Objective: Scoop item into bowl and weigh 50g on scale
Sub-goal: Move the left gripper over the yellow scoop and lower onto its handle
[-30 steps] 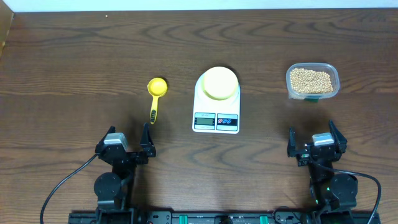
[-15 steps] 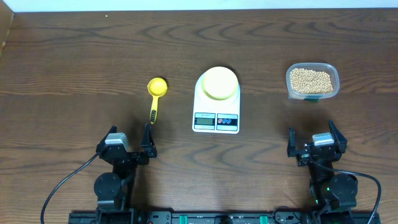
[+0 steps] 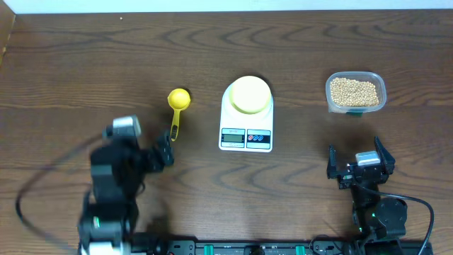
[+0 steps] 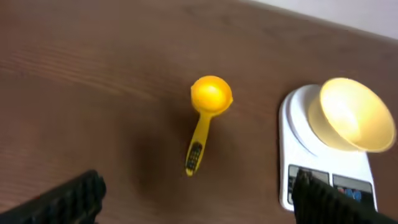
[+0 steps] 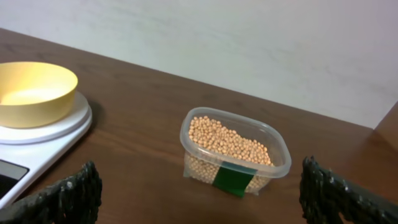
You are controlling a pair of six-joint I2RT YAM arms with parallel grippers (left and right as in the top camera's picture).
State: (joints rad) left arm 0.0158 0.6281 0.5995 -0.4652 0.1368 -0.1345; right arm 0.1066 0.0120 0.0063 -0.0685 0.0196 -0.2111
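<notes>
Sitting mid-table (image 3: 85,64) is one white scale (image 3: 230,119), with one clear tub (image 3: 381,91) of beans (image 3: 354,89) lying at its three o'clock. One pale-yellow bowl (image 3: 250,94) is resting on the scale, and one yellow scoop (image 3: 177,106) is lying at nine. The left gripper (image 4: 198,194) and right gripper (image 3: 354,151) are both gaping wide, gripping nothing. The tub's green label (image 5: 231,179) is looking blank, perhaps only blurred.

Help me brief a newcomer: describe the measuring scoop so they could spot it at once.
Start at the white scale in the middle of the wooden table, with the pale-yellow bowl on it. Beside the scale, toward the left arm's side, lies the scoop. It is the only thing with a long handle: a small bright-yellow cup, deeper in colour than the bowl.
</notes>
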